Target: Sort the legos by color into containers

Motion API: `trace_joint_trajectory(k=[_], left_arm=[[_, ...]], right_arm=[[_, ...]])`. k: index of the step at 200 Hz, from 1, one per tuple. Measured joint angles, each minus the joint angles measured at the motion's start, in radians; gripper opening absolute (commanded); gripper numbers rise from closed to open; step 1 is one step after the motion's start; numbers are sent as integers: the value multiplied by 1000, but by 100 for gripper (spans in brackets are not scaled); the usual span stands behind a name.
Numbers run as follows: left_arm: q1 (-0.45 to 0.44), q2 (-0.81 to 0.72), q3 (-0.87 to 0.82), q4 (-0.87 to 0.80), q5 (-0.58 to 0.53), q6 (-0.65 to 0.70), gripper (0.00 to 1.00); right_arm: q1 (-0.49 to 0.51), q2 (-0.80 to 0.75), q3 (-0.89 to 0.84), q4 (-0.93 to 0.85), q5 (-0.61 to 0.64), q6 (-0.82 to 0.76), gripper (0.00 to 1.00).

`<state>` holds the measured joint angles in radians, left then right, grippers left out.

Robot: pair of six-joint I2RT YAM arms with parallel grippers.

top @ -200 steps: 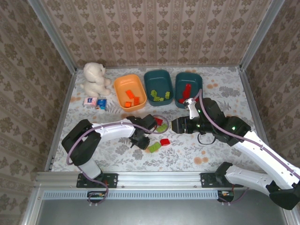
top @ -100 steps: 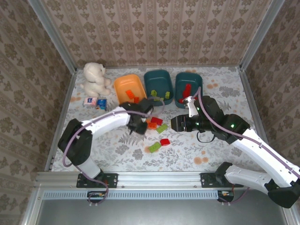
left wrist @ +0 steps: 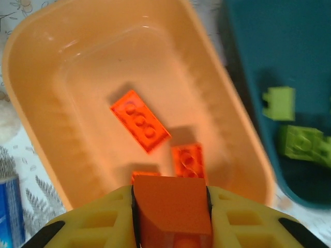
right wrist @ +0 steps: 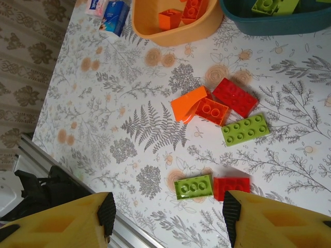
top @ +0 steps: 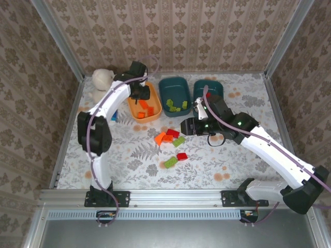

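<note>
Orange brick (left wrist: pixel 172 202) sits clamped in your left gripper (left wrist: pixel 172 219) above the orange tub (left wrist: pixel 103 62); release it low and centred. Your right gripper (right wrist: pixel 168 212) hangs half open, empty.

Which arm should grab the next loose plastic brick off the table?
Right: the right gripper, open, hovers by the loose bricks; the left gripper holds an orange brick over the orange plastic tub.
</note>
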<state>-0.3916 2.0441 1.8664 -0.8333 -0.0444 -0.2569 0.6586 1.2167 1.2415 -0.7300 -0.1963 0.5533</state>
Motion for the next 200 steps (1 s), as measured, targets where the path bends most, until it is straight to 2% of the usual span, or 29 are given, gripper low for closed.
trace_joint_trajectory(k=[24, 46, 160, 200], left_arm=[[22, 127, 56, -19, -47, 8, 31], [25, 179, 61, -40, -77, 13, 35], [6, 245, 104, -83, -195, 15, 36], [0, 270, 116, -119, -216, 14, 42]], right_arm=[[-7, 18, 15, 2, -5, 0, 60], [-13, 27, 22, 10, -16, 0, 60], [-33, 34, 22, 16, -34, 0, 60], [-35, 34, 22, 16, -45, 0, 60]])
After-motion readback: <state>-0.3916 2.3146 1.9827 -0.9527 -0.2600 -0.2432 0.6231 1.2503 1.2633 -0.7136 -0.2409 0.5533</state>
